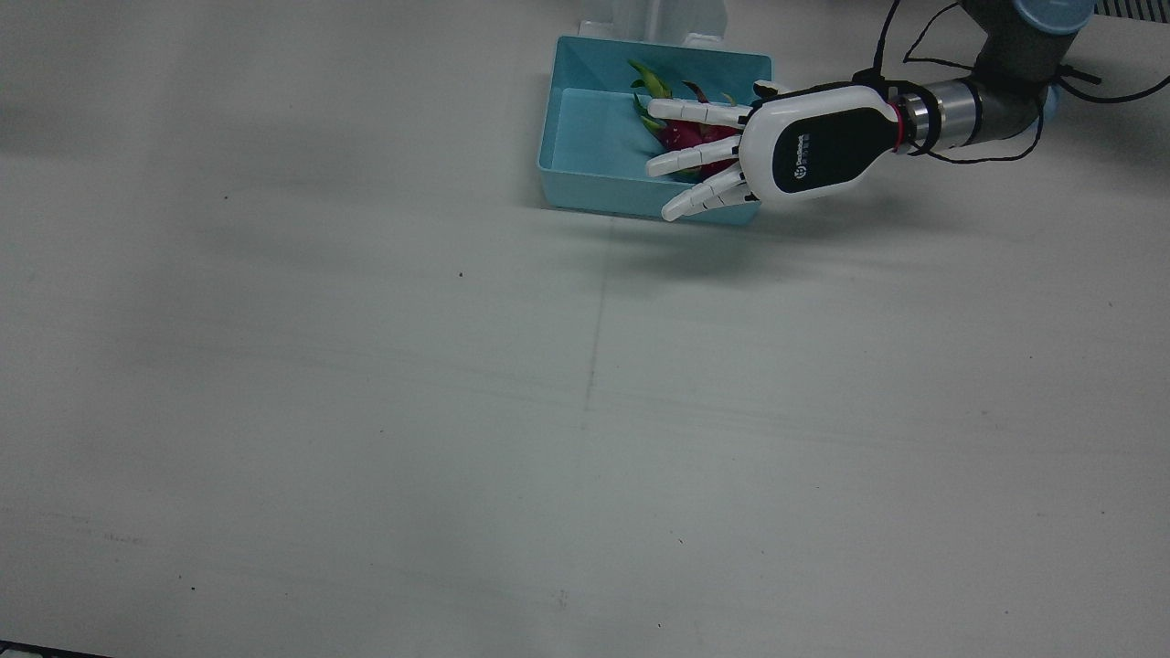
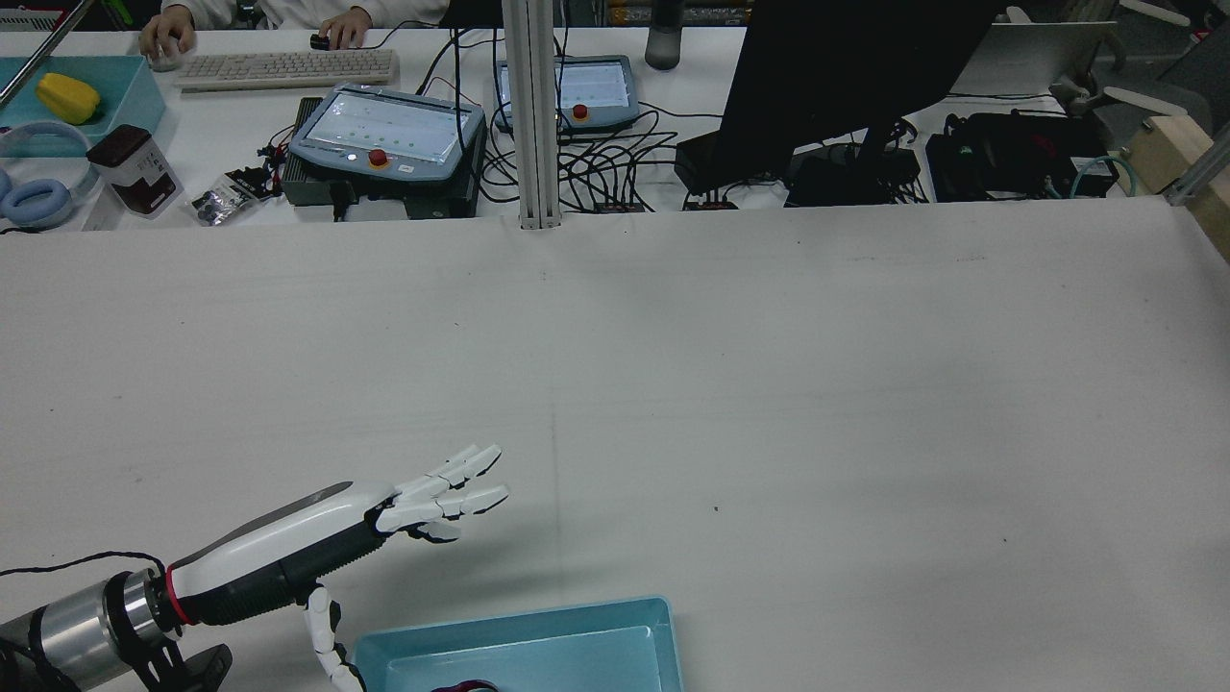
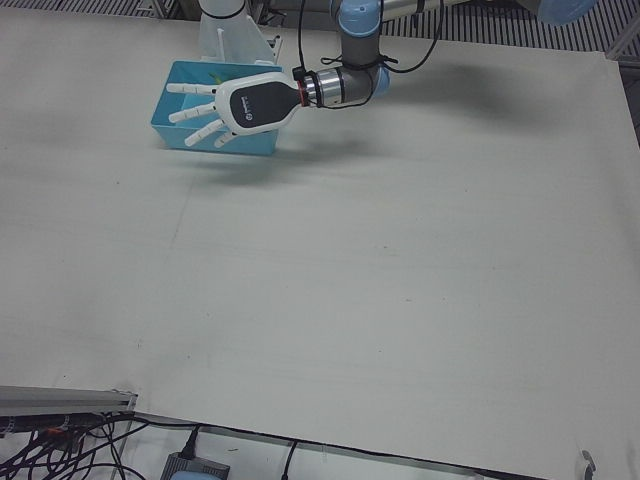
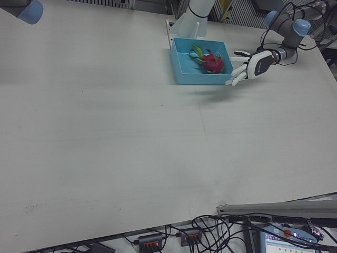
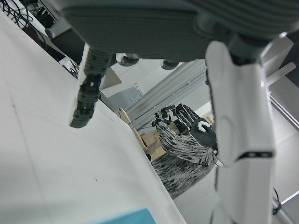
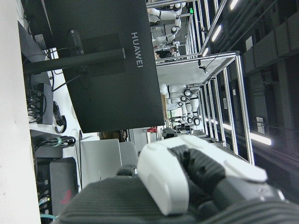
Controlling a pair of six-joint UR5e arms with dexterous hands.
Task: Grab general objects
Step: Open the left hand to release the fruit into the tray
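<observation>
Table's blue bin (image 1: pixel 585 119) holds dragon fruit (image 1: pixel 681 137) under spread fingers (image 1: pixel 699 156).

Dragon fruit (image 1: pixel 681 137) partly hidden under left hand (image 1: pixel 731 160); right hand (image 6: pixel 187 182) state perhaps untellable.

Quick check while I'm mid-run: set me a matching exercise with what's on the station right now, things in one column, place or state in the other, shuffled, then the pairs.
Things:
1. left hand
2. dragon fruit
3. blue tray
4. yellow object

Places or states:
A. lying inside the tray
B. on the far desk, in another blue bin
C. open, fingers spread above the tray's edge
D. on the table near the arms' pedestals

Pairs: 1-C, 2-A, 3-D, 4-B
</observation>
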